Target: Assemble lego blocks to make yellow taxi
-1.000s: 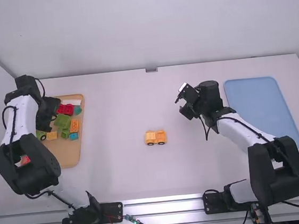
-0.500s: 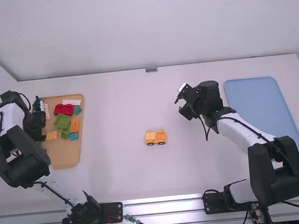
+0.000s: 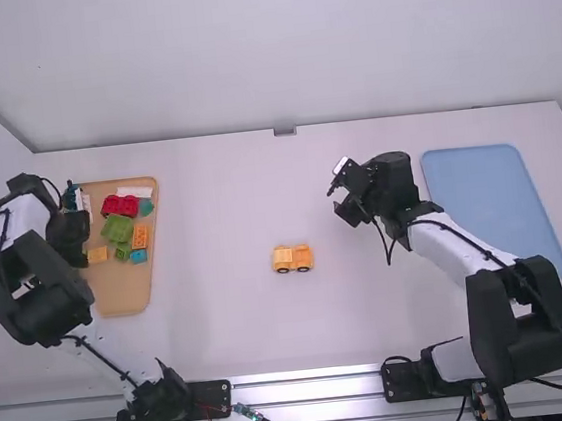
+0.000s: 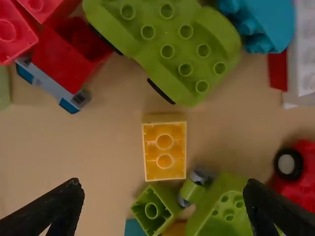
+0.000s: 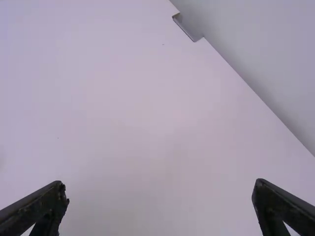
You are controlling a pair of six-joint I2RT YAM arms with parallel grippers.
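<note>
My left gripper point(image 3: 76, 254) hangs over the left side of the wooden tray. In the left wrist view my left gripper point(image 4: 162, 209) is open, and a small yellow block point(image 4: 165, 152) lies hollow side up between and beyond its fingers. That block point(image 3: 97, 255) also shows beside the gripper in the high view. Orange-yellow bricks on a wheeled base form a small car point(image 3: 292, 260) at the middle of the table. My right gripper point(image 3: 344, 194) is held above the table, up and right of the car. The right wrist view has my right gripper point(image 5: 160, 209) open over bare tabletop.
The wooden tray point(image 3: 120, 300) holds a red piece point(image 3: 122, 205), a green car body point(image 3: 117, 228), an orange block point(image 3: 141, 235) and a blue block point(image 3: 139, 257). A flat blue tray point(image 3: 491, 198) lies at the right, beside the right arm.
The left arm has swung left and nearer the camera, uncovering more of the tray's blocks, then shifted slightly back right. The right arm and the small car have stayed put.
</note>
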